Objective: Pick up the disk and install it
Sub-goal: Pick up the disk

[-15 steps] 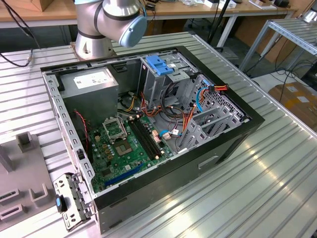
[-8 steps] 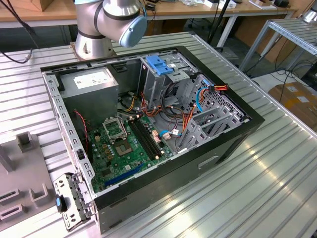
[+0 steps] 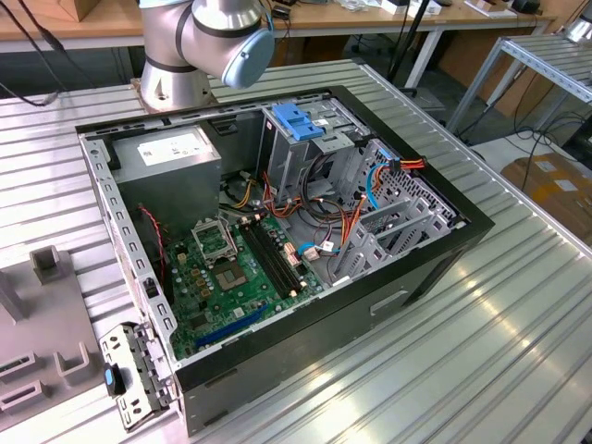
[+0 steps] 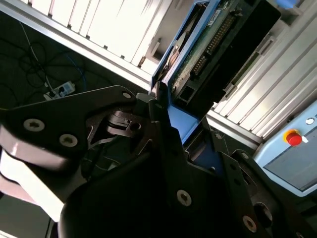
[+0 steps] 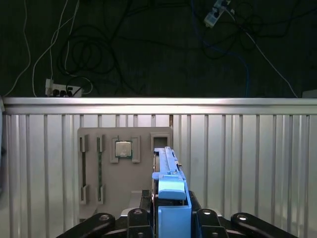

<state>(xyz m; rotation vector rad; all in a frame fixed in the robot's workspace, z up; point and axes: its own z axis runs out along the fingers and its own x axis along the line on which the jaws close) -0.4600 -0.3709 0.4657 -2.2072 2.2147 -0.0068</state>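
Black gripper [image 4: 173,121] linkage sits close to the lens in the second wrist view, all plates and screw heads. The pincer is closed on the disk [image 4: 214,42], with one dark finger [image 4: 153,106] pressed against the blue carrier rail at the drive's near end. From there the disk runs away from the wrist at a slant. Its green circuit-board side and a row of connector pins face this camera, with the ribbed metal table [image 4: 106,25] behind it and a red button [image 4: 294,138] on a pale box nearby.

In the first wrist view the gripper [image 5: 171,208] clamps the blue end tab between two black finger links. The disk [image 5: 167,158] shows as a thin edge pointing straight out from the wrist over a grey fixture plate [image 5: 124,183] that carries a processor chip [image 5: 124,148]. Whether the disk's far end touches that plate cannot be told. Beyond the table's edge lie cables and a power strip [image 5: 62,90] on a dark floor.

In the exterior view the arm's base [image 3: 171,79] stands on the table behind the open computer case [image 3: 324,324]. Its shoulder joint [image 3: 227,37] bends toward the exterior view's right, and the arm runs out past the upper edge. Inside the case a drive cage [image 3: 314,157] stands upright with a blue latch [image 3: 298,120] on top.
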